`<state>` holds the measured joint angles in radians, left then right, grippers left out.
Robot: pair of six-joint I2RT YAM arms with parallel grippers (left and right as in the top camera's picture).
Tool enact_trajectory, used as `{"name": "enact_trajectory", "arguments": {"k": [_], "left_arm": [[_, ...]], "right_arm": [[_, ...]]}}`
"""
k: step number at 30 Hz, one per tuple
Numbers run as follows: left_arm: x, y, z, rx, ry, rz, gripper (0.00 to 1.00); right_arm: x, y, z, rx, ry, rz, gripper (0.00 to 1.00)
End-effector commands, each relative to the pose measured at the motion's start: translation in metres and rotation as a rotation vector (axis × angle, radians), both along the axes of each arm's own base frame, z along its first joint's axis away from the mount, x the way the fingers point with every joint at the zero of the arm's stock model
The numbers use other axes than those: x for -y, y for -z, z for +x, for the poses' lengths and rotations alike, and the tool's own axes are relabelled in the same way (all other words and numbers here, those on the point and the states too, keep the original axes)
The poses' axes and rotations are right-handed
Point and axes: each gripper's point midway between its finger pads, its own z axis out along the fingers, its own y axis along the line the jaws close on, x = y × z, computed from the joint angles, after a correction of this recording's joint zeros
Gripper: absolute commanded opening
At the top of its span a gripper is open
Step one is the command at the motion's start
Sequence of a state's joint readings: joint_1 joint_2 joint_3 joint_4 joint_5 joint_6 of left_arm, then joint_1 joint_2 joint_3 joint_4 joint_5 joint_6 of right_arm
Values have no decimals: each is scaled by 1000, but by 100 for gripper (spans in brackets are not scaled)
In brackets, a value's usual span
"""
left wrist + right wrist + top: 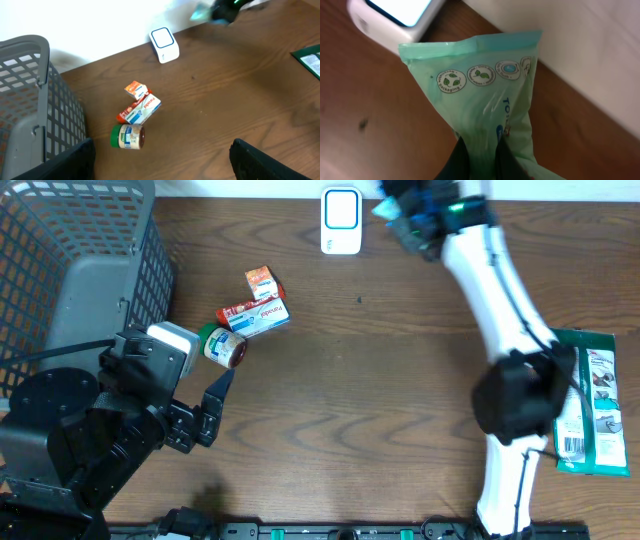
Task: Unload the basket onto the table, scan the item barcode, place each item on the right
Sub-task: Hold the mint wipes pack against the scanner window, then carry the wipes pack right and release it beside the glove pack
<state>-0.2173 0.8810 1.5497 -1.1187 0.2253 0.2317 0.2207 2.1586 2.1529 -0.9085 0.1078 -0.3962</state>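
My right gripper (481, 145) is shut on a pale green plastic packet (485, 85), pinching its lower part; printed round symbols show near the packet's top seal, and no barcode shows. Overhead, the right gripper (415, 220) holds the packet (388, 210) at the far edge of the table, just right of the white scanner (341, 220) with its blue-lit window (395, 15). My left gripper (160, 167) is open and holds nothing, hovering near a green-lidded jar (127, 136) at the left (222, 346).
A grey plastic basket (80, 260) fills the far left. A red-and-white box (255, 315) and a small orange carton (263, 282) lie beside the jar. A dark green flat package (590, 405) lies at the right edge. The white wall runs behind the scanner.
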Motion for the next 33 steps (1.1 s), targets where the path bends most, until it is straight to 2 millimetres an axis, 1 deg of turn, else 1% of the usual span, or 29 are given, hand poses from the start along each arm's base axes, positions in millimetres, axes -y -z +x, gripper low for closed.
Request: {"name": "enact_trajectory", "arguments": {"k": [1, 2, 5, 8, 11, 12, 13, 14, 15, 17, 18, 19, 20, 21, 22, 23, 26, 28, 30, 33], "left_arm": [[-2, -2, 0, 6, -14, -1, 86], [-2, -2, 0, 6, -14, -1, 86], [-2, -2, 0, 6, -14, -1, 86], [-2, -2, 0, 5, -14, -1, 86], [-2, -2, 0, 5, -14, -1, 86], [-2, -2, 0, 6, -14, -1, 86], [-2, -2, 0, 6, -14, -1, 86], [-2, -2, 0, 6, -14, -1, 86], [-2, -2, 0, 6, -14, -1, 86], [-2, -2, 0, 6, -14, -1, 86], [-2, -2, 0, 5, -14, -1, 86], [-2, -2, 0, 6, -14, -1, 86], [-2, -2, 0, 6, -14, -1, 86], [-2, -2, 0, 6, -14, -1, 86], [-2, -2, 0, 6, -14, -1, 86], [-2, -2, 0, 6, -14, -1, 86], [-2, -2, 0, 5, -14, -1, 86], [-2, -2, 0, 6, -14, -1, 86], [-2, -2, 0, 6, -14, -1, 86], [-2, -2, 0, 6, -14, -1, 86]], "right_arm": [[33, -48, -26, 15, 156, 81, 1], [47, -54, -42, -19, 183, 88, 1], [72, -62, -70, -89, 216, 122, 1], [97, -61, -96, -152, 261, 152, 1], [124, -43, -130, -182, 321, 162, 1], [127, -41, -136, -172, 329, 164, 1], [136, -33, -153, -125, 352, 172, 1], [140, -30, -162, -98, 362, 171, 1], [149, -24, -173, -61, 390, 157, 1], [166, -18, -188, 54, 480, 192, 1], [178, -12, -199, 96, 535, 203, 1], [185, -6, -206, 106, 575, 208, 1], [201, 15, -224, 90, 640, 199, 1], [209, 24, -230, 80, 688, 197, 1], [222, 38, -236, 73, 780, 208, 1], [231, 49, -239, 67, 829, 212, 1], [246, 78, -242, 47, 881, 204, 1], [252, 93, -236, 29, 887, 198, 1], [254, 105, -231, 6, 885, 193, 1], [254, 132, -230, -69, 874, 176, 1]]}}
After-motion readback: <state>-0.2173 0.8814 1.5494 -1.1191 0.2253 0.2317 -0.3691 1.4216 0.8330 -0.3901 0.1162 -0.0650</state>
